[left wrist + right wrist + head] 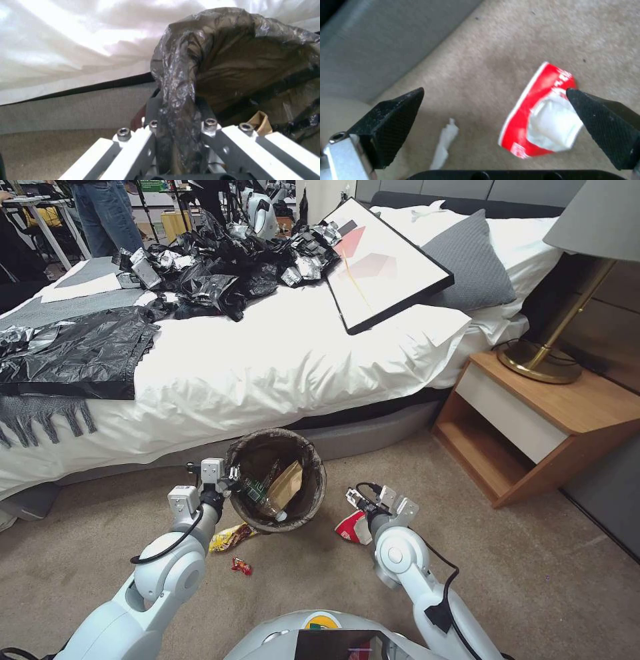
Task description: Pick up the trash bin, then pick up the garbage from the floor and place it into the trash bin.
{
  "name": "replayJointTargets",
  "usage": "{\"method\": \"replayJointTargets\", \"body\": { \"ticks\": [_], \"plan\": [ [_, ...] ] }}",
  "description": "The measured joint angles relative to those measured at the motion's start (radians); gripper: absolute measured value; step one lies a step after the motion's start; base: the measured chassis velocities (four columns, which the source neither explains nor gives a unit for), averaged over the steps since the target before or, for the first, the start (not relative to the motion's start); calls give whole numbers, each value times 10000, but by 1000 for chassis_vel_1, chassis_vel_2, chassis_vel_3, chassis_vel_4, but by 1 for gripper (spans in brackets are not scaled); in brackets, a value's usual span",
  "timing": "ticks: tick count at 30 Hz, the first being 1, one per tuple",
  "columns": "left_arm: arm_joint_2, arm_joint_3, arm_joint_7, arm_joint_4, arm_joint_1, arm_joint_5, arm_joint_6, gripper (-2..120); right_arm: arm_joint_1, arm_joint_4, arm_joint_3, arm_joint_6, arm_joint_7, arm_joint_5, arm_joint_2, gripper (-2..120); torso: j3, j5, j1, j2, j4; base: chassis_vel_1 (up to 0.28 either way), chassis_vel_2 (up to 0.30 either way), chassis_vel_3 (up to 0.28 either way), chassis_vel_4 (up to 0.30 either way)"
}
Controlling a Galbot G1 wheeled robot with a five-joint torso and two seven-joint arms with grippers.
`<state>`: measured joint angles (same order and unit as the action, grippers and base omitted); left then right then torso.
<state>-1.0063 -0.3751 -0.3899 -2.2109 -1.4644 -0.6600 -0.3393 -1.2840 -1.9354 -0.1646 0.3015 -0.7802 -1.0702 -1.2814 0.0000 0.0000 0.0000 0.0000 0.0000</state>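
Observation:
The trash bin (277, 483) stands on the carpet by the bed, lined with a dark bag, with a brown paper bag and a green-labelled bottle inside. My left gripper (229, 477) is shut on its rim; the left wrist view shows the bag-covered rim (176, 100) pinched between the fingers. To the bin's right lies the garbage: a crumpled red-and-white cup (352, 527) (543, 115). My right gripper (357, 503) (495, 97) hovers open just above it, one fingertip over the cup's edge. A white tissue (445, 142) lies beside the cup. A yellow wrapper (230, 538) and a red scrap (241, 566) lie near the bin.
The bed (280, 360) with black bags and a framed picture (383, 260) runs behind the bin. A wooden nightstand (533, 427) with a brass lamp (543, 360) stands at the right. Open carpet lies in front and to the right.

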Motion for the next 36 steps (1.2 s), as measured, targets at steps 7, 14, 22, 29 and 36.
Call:
{"method": "replayJointTargets", "body": {
  "ticks": [7, 14, 22, 29, 36],
  "plan": [
    [40, -2, -3, 0, 11, -24, 0, 5, -30, 118, 41, 25, -186, 2, -8, 100, 0, 0, 0, 0, 0, 0, 0, 0, 0],
    [53, -4, -7, -2, 24, -34, -1, 5, -74, 307, 143, 183, -640, 121, -54, 100, 0, 0, 0, 0, 3, 0, 0, 0, 0],
    [60, -14, -6, -37, 22, -47, 0, 5, 47, 1122, 103, 324, -969, 288, -130, 100, 0, 0, 0, 0, -1, 0, 0, 0, 0],
    [55, -14, -2, -62, 9, -47, 6, 5, 629, 2237, 483, 342, -688, 330, -300, 100, 0, 0, 0, 0, 0, 0, 0, 0, 0],
    [68, -43, -2, -72, 23, -62, 20, 5, 1186, 3446, 820, 303, -460, 519, -616, 100, 0, 0, 0, 0, 1, 0, 0, 0, 0]
  ]
}}
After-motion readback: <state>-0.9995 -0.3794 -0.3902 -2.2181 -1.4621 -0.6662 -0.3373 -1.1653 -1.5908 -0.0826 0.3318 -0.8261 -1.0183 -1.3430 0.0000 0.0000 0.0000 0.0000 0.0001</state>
